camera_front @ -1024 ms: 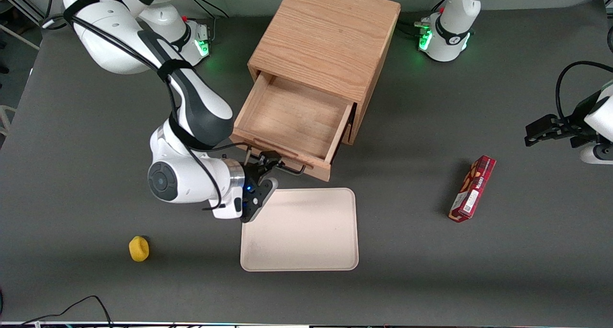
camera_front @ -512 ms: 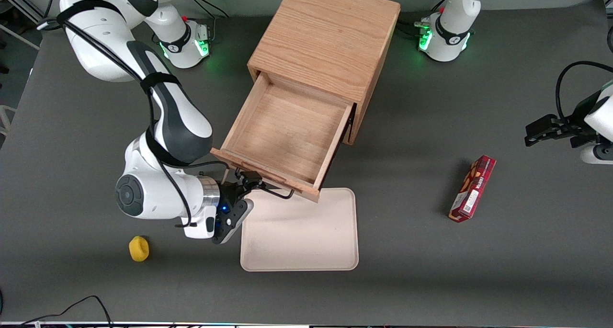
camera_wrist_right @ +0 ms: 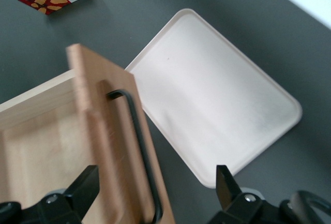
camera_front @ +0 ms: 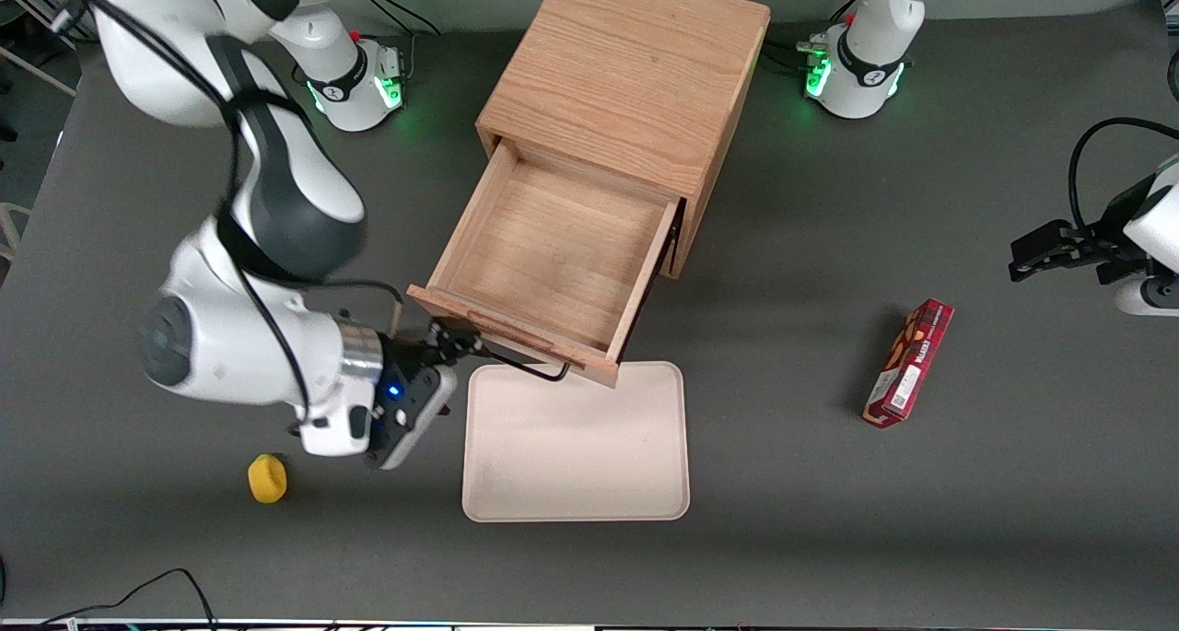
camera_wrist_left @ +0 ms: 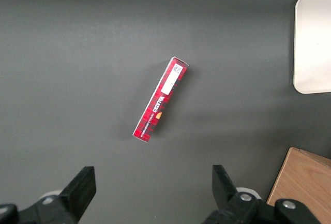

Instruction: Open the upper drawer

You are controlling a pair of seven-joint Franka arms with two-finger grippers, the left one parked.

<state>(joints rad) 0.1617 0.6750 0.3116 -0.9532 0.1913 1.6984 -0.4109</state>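
Upper drawer (camera_front: 553, 253) stands pulled far out of the oak cabinet (camera_front: 626, 78); the gripper (camera_front: 440, 344), fingers apart, sits near its black handle (camera_wrist_right: 139, 146), not touching.

The right arm bends high over the desk, wrist turned sideways, its gripper (camera_front: 440, 350) open with fingers spread apart.
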